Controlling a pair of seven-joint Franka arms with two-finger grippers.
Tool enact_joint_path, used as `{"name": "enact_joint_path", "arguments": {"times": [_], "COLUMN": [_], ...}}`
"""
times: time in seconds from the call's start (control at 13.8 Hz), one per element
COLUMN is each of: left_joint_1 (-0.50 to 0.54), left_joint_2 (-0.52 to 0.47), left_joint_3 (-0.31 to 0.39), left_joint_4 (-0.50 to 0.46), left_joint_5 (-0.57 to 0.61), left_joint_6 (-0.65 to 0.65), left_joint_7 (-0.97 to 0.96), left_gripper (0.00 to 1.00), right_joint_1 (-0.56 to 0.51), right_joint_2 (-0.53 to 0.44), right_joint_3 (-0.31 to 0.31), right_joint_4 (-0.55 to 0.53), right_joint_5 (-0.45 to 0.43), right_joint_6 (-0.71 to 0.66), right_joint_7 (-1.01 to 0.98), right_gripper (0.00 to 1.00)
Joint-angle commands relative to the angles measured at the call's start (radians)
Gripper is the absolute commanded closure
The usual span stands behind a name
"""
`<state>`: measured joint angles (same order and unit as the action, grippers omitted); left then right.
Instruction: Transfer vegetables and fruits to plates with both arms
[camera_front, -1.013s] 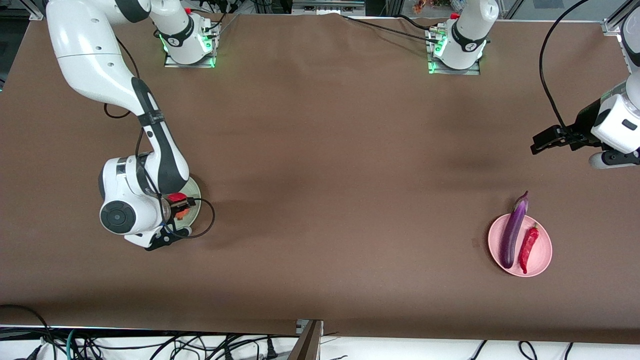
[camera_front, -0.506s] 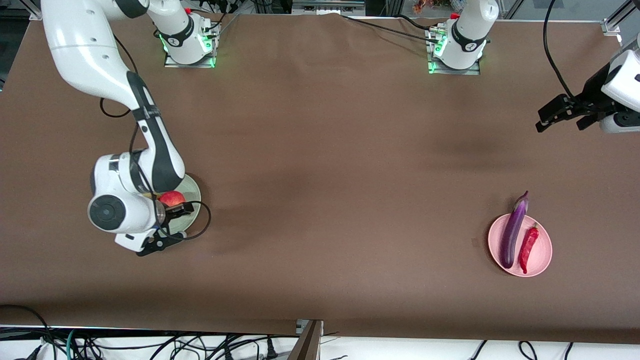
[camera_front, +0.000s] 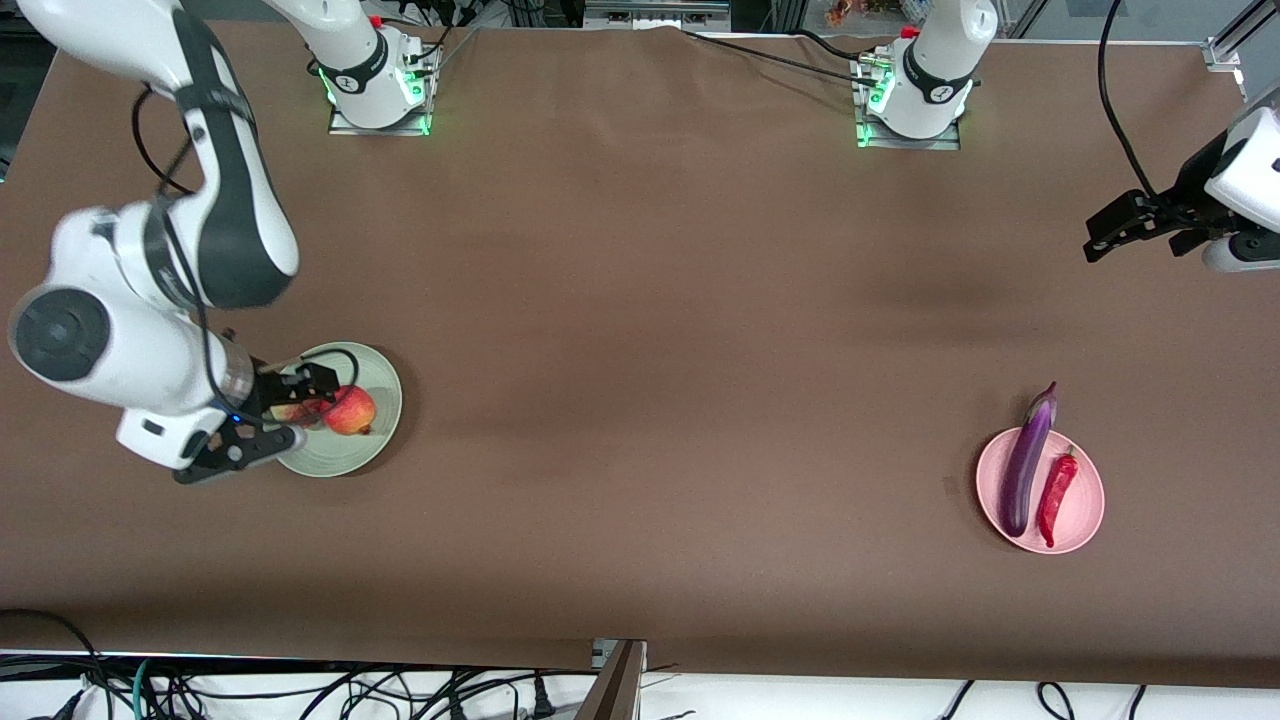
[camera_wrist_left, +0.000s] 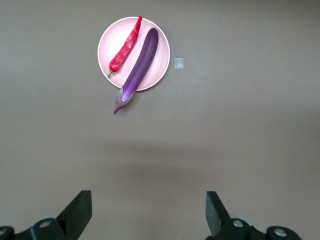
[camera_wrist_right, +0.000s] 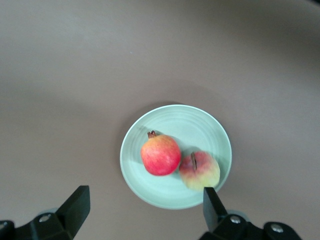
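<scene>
The pale green plate (camera_front: 345, 458) (camera_wrist_right: 175, 117) lies toward the right arm's end of the table. On it rest the red fruit (camera_front: 351, 411) (camera_wrist_right: 160, 154) and the peach (camera_wrist_right: 199, 170), touching each other. My right gripper (camera_front: 300, 405) (camera_wrist_right: 145, 197) hangs open over the plate's edge, holding nothing. The pink plate (camera_front: 1086, 502) (camera_wrist_left: 106, 45) carries the purple eggplant (camera_front: 1027, 465) (camera_wrist_left: 140, 65) and the red chili (camera_front: 1057, 489) (camera_wrist_left: 125, 47); the eggplant's stem end sticks out past the rim. My left gripper (camera_front: 1125, 238) (camera_wrist_left: 147, 200) is open and empty, high over bare table.
A small pale scrap (camera_wrist_left: 179, 63) lies on the brown tabletop beside the pink plate. The two arm bases (camera_front: 380, 85) (camera_front: 915, 95) stand along the table edge farthest from the front camera. Loose cables (camera_front: 300, 690) run under the nearest edge.
My right gripper opened, left the red fruit on the green plate and lifted away toward the right arm's end. The left gripper rose and drifted toward the bases.
</scene>
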<state>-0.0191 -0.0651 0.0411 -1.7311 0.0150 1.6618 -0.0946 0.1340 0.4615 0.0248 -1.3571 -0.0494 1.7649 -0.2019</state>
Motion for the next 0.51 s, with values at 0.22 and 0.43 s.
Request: {"name": "enact_joint_path", "arguments": {"times": [0.22, 0.43], "left_joint_1": [0.028, 0.028], "left_joint_2": [0.027, 0.03], "left_joint_3": [-0.009, -0.01], "left_joint_4": [0.048, 0.048], "left_joint_5": [-0.014, -0.013], "left_joint_6": [-0.027, -0.028], "left_joint_7": [0.029, 0.027], "left_gripper": [0.0, 0.0], "right_joint_1": [-0.04, -0.057], "right_joint_2": [-0.288, -0.388], "right_joint_3": [0.015, 0.015], "right_joint_4": [-0.129, -0.224], "right_joint_5": [0.019, 0.011], "right_joint_6": [-0.065, -0.074], "right_joint_7": [-0.005, -0.01], "right_gripper": [0.0, 0.0]}}
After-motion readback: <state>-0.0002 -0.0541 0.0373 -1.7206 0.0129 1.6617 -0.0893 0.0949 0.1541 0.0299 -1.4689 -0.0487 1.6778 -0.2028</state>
